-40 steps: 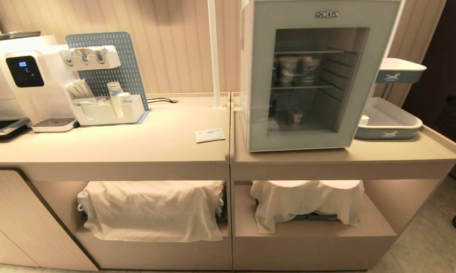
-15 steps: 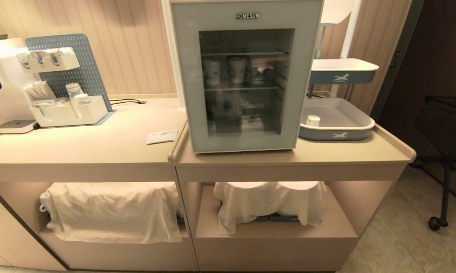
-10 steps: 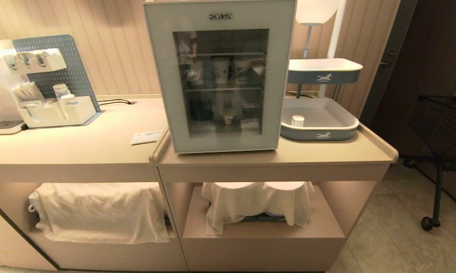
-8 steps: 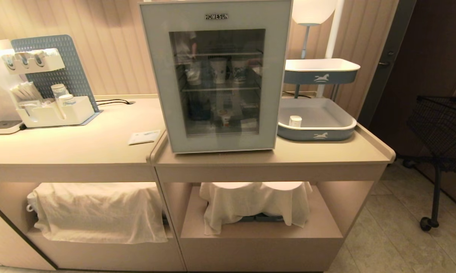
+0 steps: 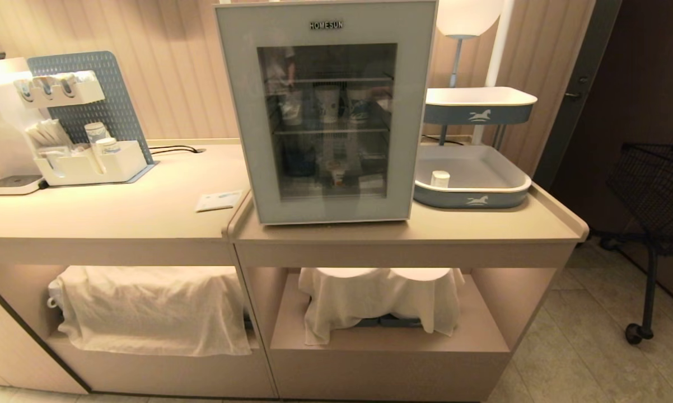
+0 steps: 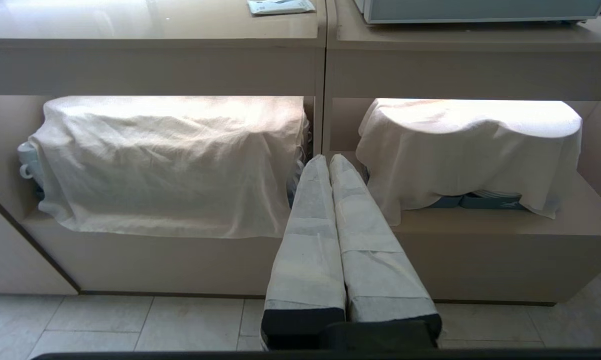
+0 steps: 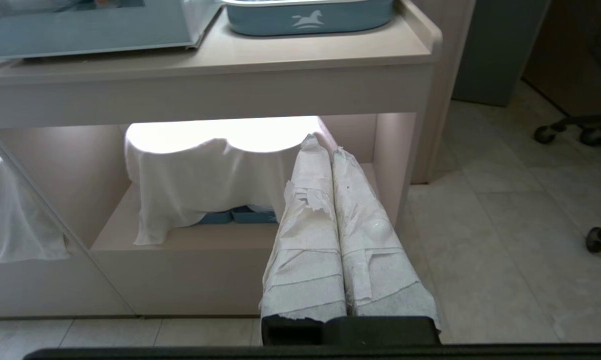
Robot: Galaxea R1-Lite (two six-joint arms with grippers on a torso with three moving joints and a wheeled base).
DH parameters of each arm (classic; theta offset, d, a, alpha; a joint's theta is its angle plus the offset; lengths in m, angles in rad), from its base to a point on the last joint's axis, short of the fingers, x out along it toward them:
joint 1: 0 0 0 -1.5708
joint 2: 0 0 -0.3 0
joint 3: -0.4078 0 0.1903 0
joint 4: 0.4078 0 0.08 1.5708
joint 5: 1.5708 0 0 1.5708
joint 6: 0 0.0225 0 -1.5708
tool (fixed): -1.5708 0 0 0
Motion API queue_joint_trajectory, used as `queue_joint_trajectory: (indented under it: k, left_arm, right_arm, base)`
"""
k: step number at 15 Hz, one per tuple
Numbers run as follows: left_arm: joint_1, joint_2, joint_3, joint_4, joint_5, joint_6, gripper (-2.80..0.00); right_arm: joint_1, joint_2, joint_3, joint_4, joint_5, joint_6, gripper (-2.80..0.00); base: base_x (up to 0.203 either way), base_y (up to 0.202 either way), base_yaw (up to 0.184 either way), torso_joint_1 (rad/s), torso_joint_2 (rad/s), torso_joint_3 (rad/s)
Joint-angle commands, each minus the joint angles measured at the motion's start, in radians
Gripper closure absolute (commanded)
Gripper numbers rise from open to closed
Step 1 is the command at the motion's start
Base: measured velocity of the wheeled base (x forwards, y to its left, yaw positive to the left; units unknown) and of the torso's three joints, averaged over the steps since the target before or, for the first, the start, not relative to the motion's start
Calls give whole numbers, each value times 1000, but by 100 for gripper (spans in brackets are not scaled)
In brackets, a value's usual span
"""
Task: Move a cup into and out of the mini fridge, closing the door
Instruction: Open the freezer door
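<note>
The mini fridge stands on the right-hand counter with its door shut. Through the glass a small cup with an orange label shows low inside, and taller paper cups stand on the wire shelf above. A tiny white cup stands in the blue-grey tray right of the fridge. Neither arm shows in the head view. My left gripper and right gripper hang low before the counter's open shelves, both shut and holding nothing. The fridge's lower edge shows above them.
On the left counter are a white organiser with a blue pegboard and a paper packet. White cloths cover things on the lower shelves. A second tray stands behind on a stand. A black wire cart is at the far right.
The whole head view has shifted, so the camera moved: the fridge went from the picture's right to its centre. Nothing on the counter moved, and the fridge door stays shut.
</note>
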Motion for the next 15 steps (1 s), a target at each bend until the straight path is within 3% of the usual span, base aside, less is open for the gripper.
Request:
queue_joint_trajectory:
  k: [1, 7, 15]
  left_arm:
    - [0, 0, 0, 0, 1, 0, 0]
    - [0, 0, 0, 1, 1, -8, 0]
    - [0, 1, -1, 4, -2, 18, 0]
  right_arm:
    - [0, 1, 9, 0, 0, 0, 0]
    - [0, 1, 9, 0, 0, 0, 0]
    - [0, 1, 9, 0, 0, -1, 0]
  base:
    - [66, 0, -2, 2, -2, 2]
    - [174, 0, -1, 3, 4, 0]
    - [0, 0, 0, 0, 0, 0]
